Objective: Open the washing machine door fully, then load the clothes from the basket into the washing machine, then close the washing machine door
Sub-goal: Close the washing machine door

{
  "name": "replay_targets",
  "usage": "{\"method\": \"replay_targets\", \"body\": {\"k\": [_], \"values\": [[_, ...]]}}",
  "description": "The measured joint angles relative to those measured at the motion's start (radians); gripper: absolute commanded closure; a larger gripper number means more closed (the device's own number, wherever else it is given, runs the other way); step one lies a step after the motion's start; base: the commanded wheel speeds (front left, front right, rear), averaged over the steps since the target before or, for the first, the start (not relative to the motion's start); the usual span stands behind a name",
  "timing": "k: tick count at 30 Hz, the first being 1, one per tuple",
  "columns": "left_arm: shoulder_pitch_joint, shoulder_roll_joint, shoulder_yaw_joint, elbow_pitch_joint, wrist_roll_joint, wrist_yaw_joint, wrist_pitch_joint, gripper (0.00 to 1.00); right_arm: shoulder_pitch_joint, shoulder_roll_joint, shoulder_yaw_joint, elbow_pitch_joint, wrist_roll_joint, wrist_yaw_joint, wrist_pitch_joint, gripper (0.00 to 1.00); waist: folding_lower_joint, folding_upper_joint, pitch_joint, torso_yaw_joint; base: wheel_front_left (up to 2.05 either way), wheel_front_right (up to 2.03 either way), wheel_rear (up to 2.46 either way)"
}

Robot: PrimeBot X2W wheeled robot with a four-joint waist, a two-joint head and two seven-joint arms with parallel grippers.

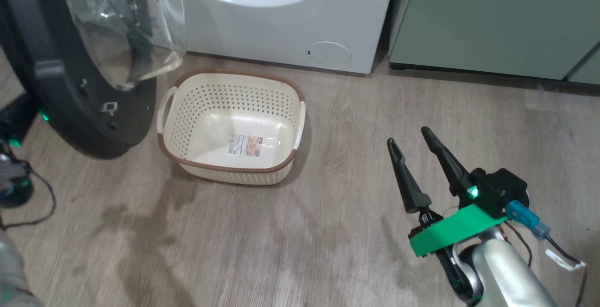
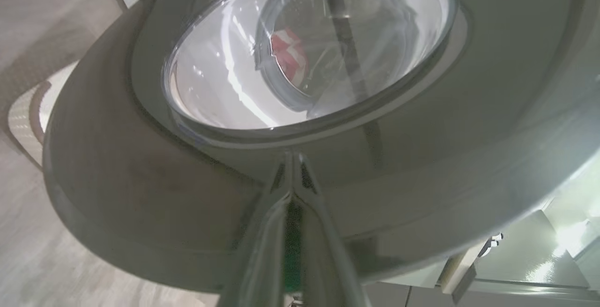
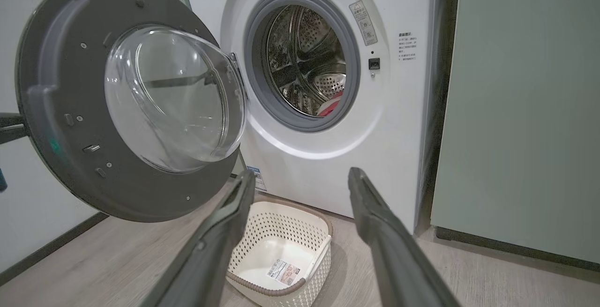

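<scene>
Your closed left gripper (image 2: pixel 291 157) is pressing the washing machine door (image 2: pixel 117 171), risking slipping on its gloss. Your right gripper (image 1: pixel 407 135) is hanging wide, empty.

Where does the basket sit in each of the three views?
Head view: basket at centre.
Left wrist view: basket sliver at left edge.
Right wrist view: basket at bottom centre.
Shared landmark: the open washing machine door, near it in all three.
</scene>
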Motion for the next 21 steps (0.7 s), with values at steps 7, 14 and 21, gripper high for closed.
{"method": "replay_targets", "body": {"k": [7,14,21], "values": [[0.062,-0.058,-0.011,-0.048,-0.063,0.0,0.038,1.0,0.001,0.006,-0.004,0.0,0.0,0.0,0.0,0.0,0.0,0.0,-0.003,-0.037,0.0,0.0,0.0],[0.077,-0.146,-0.037,-0.122,-0.124,0.0,0.06,1.0,0.012,0.006,-0.012,-0.001,0.0,0.0,0.0,0.0,0.0,0.0,0.002,-0.077,0.0,0.0,0.0],[0.082,-0.213,-0.069,-0.18,-0.18,0.0,0.081,1.0,0.021,0.007,-0.014,-0.004,0.0,0.0,0.0,0.0,0.0,0.0,0.011,-0.116,0.0,0.0,0.0]]}}
